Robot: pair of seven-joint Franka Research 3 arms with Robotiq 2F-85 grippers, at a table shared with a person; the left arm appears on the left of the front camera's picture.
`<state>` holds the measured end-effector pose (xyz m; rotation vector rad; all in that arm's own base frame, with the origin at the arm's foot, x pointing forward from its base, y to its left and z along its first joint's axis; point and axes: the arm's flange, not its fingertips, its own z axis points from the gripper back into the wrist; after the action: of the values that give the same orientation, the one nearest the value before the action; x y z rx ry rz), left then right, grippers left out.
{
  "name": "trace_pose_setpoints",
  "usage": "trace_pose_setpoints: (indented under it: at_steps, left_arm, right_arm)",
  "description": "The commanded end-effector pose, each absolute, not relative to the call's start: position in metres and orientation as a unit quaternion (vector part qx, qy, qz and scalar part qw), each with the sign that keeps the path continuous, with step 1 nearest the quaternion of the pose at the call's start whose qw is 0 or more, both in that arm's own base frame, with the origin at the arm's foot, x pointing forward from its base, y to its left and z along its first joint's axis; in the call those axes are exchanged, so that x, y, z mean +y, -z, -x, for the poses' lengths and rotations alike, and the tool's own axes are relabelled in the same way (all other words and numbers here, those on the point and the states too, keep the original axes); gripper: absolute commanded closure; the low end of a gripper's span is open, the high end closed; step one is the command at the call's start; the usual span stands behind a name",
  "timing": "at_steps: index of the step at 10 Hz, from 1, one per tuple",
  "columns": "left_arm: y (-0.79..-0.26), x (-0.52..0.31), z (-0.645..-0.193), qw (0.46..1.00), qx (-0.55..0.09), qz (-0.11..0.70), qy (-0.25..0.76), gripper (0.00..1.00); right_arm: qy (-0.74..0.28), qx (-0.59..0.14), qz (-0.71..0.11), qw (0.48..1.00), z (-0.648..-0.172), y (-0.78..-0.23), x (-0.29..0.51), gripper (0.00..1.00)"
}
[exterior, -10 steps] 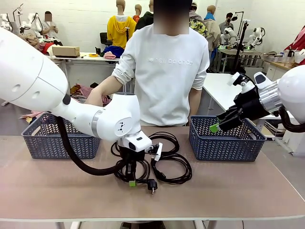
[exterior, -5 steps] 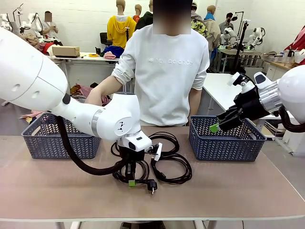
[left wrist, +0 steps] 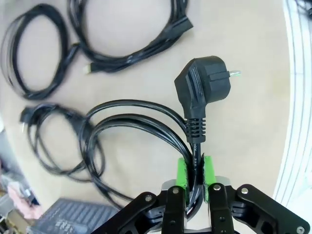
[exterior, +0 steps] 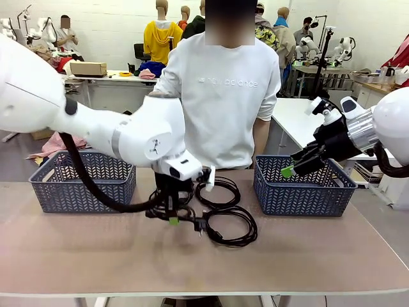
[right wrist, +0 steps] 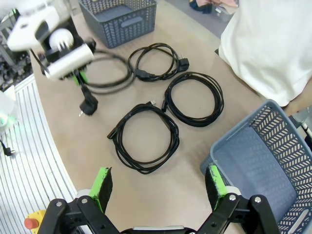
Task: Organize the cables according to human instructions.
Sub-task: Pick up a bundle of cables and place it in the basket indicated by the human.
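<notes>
Left tool (left wrist: 195, 168) clamps 1 cable (left wrist: 131, 109) just under its plug (left wrist: 202, 83); 3 coils (right wrist: 146, 141) lie on bench (exterior: 319, 249); right tool (right wrist: 160, 186) wide, empty.

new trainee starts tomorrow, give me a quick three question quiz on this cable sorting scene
1. True or false: the left pincer is shut on a power cord just below its plug.
2. The right pincer is: A) shut on a cord, B) open and holding nothing, C) pressed flat on the table.
3. Fill in: ___ coiled cords lie on the table with no pincer on them.

Key: 1 true; 2 B; 3 three.
</notes>
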<state>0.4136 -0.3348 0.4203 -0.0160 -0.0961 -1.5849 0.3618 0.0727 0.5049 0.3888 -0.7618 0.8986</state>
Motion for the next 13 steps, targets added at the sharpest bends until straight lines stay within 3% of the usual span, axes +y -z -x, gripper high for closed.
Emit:
trace_pose_setpoints:
  at_steps: [1, 6, 13]
  left_arm:
    - [-0.458, -0.302, -0.411, 0.708, -0.058, -0.037, 0.703, 1.00]
    - [-0.518, -0.187, -0.435, 0.756, -0.111, -0.065, 0.642, 1.00]
    - [-0.514, -0.107, -0.478, 0.805, -0.132, -0.033, 0.578, 1.00]
  right_arm:
    - [-0.421, -0.360, -0.190, 0.811, -0.363, -0.504, 0.073, 0.00]
    - [-0.421, -0.360, -0.190, 0.811, -0.363, -0.504, 0.073, 0.00]
    - [-0.421, -0.360, -0.190, 0.811, -0.363, -0.504, 0.073, 0.00]
